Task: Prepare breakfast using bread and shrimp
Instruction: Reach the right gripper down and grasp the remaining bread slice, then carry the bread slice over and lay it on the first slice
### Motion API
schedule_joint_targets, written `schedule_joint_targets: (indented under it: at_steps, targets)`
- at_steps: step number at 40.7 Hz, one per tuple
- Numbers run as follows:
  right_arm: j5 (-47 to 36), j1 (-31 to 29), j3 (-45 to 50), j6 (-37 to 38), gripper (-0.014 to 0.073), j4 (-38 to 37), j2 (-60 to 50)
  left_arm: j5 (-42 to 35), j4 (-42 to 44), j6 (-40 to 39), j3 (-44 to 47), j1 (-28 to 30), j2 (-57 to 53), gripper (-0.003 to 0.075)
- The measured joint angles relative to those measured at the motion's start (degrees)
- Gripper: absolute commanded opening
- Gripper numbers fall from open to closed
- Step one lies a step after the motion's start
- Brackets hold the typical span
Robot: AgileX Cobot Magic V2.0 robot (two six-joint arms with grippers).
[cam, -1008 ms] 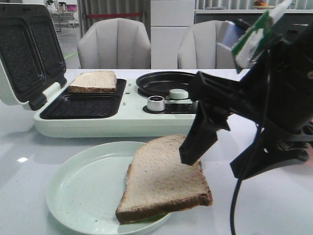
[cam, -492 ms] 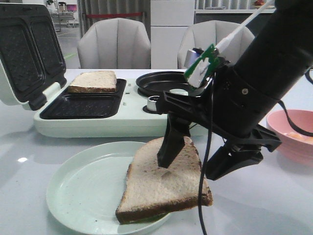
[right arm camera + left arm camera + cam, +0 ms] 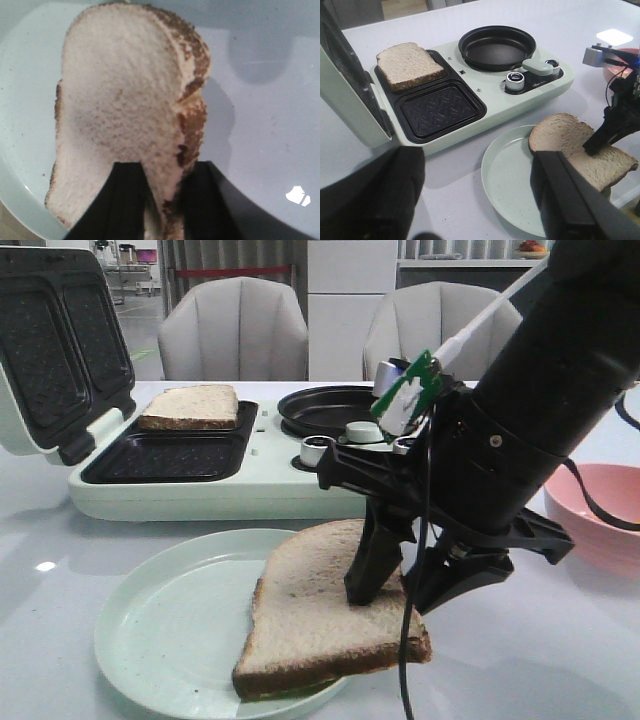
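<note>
One bread slice [image 3: 310,625] lies half on the pale green plate [image 3: 160,630], its right part overhanging the rim. My right gripper [image 3: 395,595] is closing on this slice's right crust edge, one finger on top and one at the outer side; the right wrist view shows the bread [image 3: 125,110] between the fingers of the gripper [image 3: 162,210]. The second bread slice [image 3: 190,405] sits in the far compartment of the sandwich maker [image 3: 250,490]. My left gripper [image 3: 480,200] is open and empty above the table beside the plate [image 3: 510,180]. The shrimp are hidden.
The sandwich maker's lid [image 3: 55,340] stands open at the left. Its near compartment [image 3: 165,455] is empty. A round black pan [image 3: 335,405] and two knobs [image 3: 318,448] are on its right half. A pink bowl [image 3: 600,510] stands at the right, behind my right arm.
My right arm has swung left and down onto the plate's bread slice and its fingers are closing on the right edge. The slice has shifted slightly left.
</note>
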Motion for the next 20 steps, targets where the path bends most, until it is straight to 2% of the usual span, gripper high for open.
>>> schedule_joint_targets:
  at_steps: [8, 20]
  targets:
    - [0.0, 0.0, 0.0, 0.0, 0.0075, 0.5, 0.0, 0.0, 0.0, 0.0, 0.0, 0.0, 0.0, 0.0507]
    - [2.0, 0.0, 0.0, 0.0, 0.0075, 0.5, -6.1, 0.0, 0.0, 0.0, 0.0, 0.0, 0.0, 0.0507]
